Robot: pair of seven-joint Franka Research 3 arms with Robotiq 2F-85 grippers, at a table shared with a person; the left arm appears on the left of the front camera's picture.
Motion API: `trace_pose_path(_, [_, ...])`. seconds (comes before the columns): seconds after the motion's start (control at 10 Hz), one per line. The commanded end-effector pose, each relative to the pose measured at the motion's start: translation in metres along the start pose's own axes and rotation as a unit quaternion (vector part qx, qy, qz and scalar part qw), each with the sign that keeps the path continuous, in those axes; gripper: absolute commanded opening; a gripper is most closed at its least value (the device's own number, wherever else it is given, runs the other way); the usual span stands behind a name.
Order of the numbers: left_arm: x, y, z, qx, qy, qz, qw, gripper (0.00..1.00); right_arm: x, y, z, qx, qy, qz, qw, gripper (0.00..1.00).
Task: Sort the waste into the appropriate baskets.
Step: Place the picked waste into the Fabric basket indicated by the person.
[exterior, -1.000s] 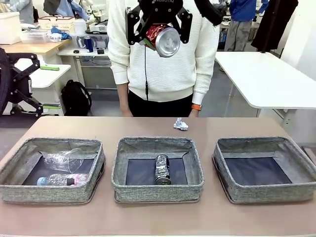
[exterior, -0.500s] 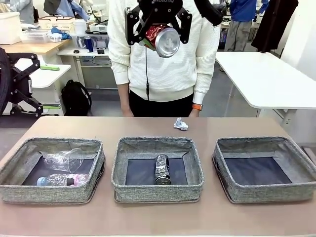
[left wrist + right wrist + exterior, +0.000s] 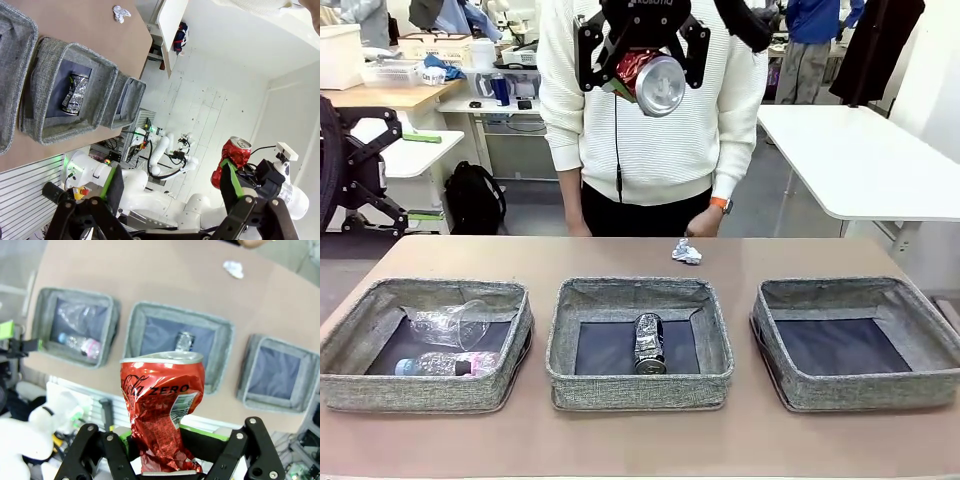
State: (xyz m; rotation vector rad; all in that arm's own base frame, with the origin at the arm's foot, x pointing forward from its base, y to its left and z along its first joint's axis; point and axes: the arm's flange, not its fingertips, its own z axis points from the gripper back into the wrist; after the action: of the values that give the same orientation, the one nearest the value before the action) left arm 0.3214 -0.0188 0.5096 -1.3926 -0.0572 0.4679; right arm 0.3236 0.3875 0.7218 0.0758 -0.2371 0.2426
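Note:
High over the table's near side, my right gripper [image 3: 645,68] is shut on the crushed red can [image 3: 650,78]. In the right wrist view that red can [image 3: 162,410] stands between the fingers, above the middle basket [image 3: 140,320]. My left gripper [image 3: 170,172] is open with nothing in it, well off the table. Three grey baskets sit in a row. The left basket [image 3: 420,392] holds a clear cup [image 3: 455,322] and a plastic bottle [image 3: 445,364]. A dark blue-silver can [image 3: 648,343] lies in the middle basket [image 3: 640,390]. The right basket [image 3: 860,392] shows only its dark bottom. A paper wad [image 3: 686,252] lies on the table beyond the baskets.
A person in a white sweater stands at the far edge, one hand [image 3: 702,222] just behind the paper wad. A white table [image 3: 860,160] stands at the back right. Bare tabletop [image 3: 640,445] runs along the near edge in front of the baskets.
The person's hand has come up over the far table edge toward the paper wad. My right gripper and the red can have stayed almost still.

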Motion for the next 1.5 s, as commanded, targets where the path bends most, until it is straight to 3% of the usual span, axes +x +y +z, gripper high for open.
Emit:
trace_pose_path(0.0, [-0.0009,-0.0031,-0.0007,-0.009,-0.002,0.005,1.0,1.0,-0.0036,-0.0026,-0.0016,0.002,-0.005,-0.001,1.0,0.06])
trace_pose_path(1.4, [-0.0009,-0.0031,-0.0007,-0.009,-0.002,0.005,1.0,1.0,0.0,0.0,0.0,0.0,0.0,0.0,1.0,0.06])
